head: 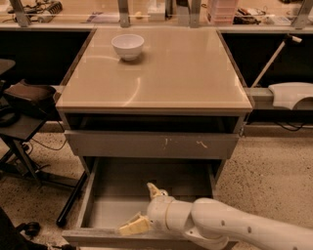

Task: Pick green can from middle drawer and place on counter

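Observation:
The middle drawer [105,212] is pulled out at the bottom of the grey cabinet, and its grey floor shows. My white arm reaches in from the lower right. My gripper [143,207] sits low inside the drawer near its front, with its two cream fingers [132,225] spread apart and nothing visible between them. The green can is not in view; the arm covers the right part of the drawer floor. The glossy beige counter [186,73] tops the cabinet above.
A white bowl [127,46] stands on the counter's far left. The scratched grey drawer front [151,144] is shut above the open drawer. A cluttered ledge [156,14] runs along the back. A black stool [24,97] stands at left, and a white object [292,93] at right.

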`<action>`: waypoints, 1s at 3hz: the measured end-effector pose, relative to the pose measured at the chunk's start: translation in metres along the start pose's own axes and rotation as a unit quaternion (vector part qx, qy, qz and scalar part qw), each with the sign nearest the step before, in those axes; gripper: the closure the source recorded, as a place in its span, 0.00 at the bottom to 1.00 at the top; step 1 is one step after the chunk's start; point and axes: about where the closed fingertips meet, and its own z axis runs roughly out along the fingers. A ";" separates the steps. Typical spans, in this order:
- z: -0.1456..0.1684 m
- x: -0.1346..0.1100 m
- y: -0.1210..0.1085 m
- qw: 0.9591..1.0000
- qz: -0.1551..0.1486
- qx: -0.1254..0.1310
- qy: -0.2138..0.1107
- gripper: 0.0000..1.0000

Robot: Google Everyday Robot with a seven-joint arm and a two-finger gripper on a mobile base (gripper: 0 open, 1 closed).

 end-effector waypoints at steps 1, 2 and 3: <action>-0.033 0.027 -0.048 0.994 0.028 0.085 -0.056 0.00; -0.057 0.043 -0.062 0.989 0.056 0.115 -0.069 0.00; -0.039 0.051 -0.055 0.990 0.055 0.120 -0.044 0.00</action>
